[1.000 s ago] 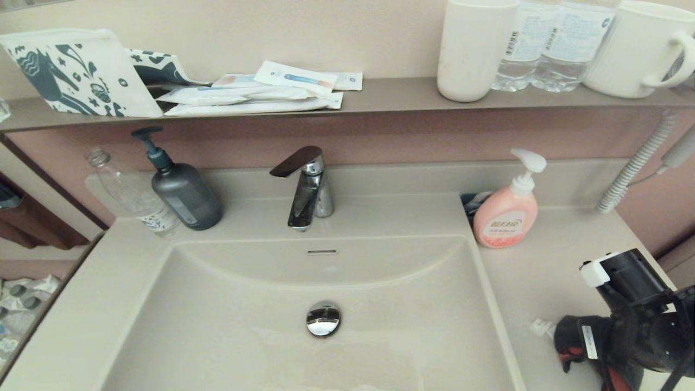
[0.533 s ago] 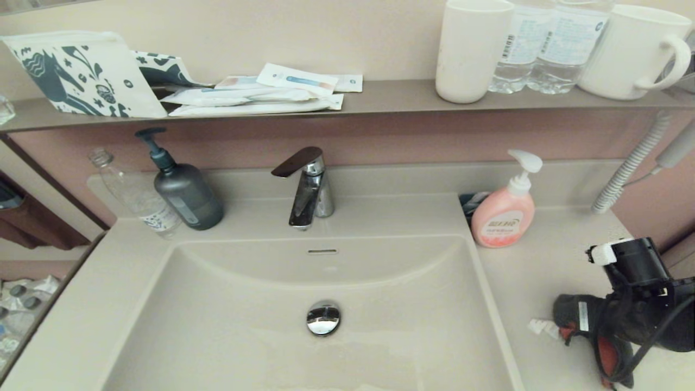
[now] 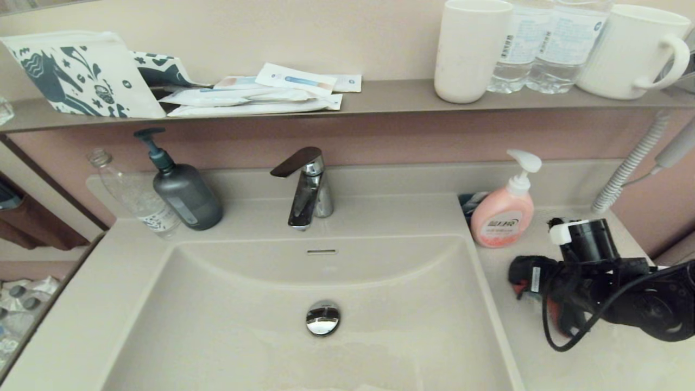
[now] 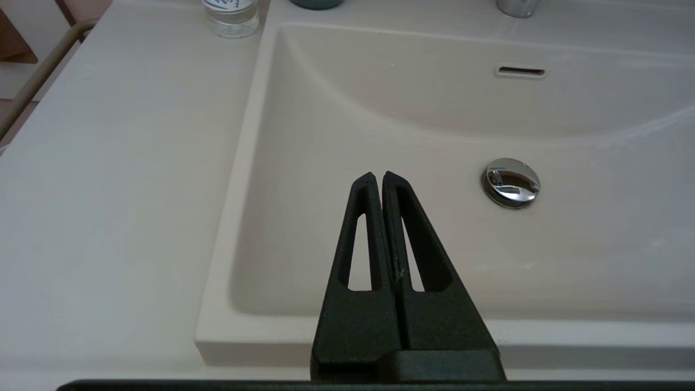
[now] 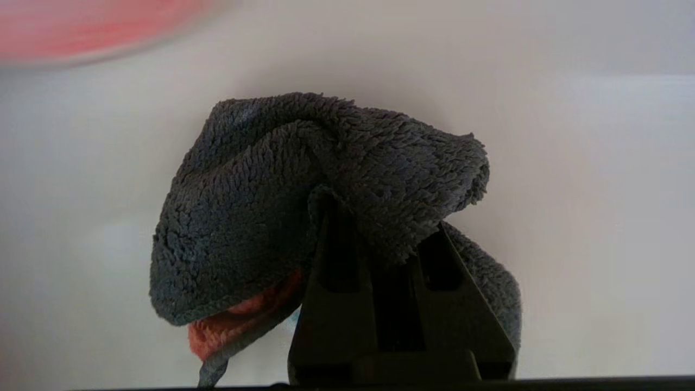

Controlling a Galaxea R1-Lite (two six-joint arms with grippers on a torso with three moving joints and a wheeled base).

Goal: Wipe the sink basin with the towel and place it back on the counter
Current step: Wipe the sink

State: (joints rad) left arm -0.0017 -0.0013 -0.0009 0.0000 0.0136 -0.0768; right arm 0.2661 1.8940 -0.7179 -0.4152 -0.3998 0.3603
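The towel (image 3: 522, 270), charcoal with a coral red underside, hangs bunched from my right gripper (image 3: 535, 279), which is shut on it above the counter (image 3: 548, 364), just right of the sink basin (image 3: 239, 331). In the right wrist view the towel (image 5: 255, 206) drapes over both fingers and hides their tips. The basin's chrome drain plug (image 3: 323, 318) and overflow slot (image 3: 322, 251) are uncovered. My left gripper (image 4: 378, 176) is shut on nothing and hovers over the basin's (image 4: 412, 114) near left part, left of the drain plug (image 4: 511, 182).
A pink soap dispenser (image 3: 506, 216) stands on the counter just behind the right gripper. The faucet (image 3: 307, 187), a grey pump bottle (image 3: 185, 196) and a clear bottle (image 3: 136, 196) line the back edge. Cups and bottles sit on the brown shelf (image 3: 391, 96) above.
My right arm has swung left and away from me with the towel, from the counter's near right corner to beside the basin rim. The towel's white tag no longer lies on the counter.
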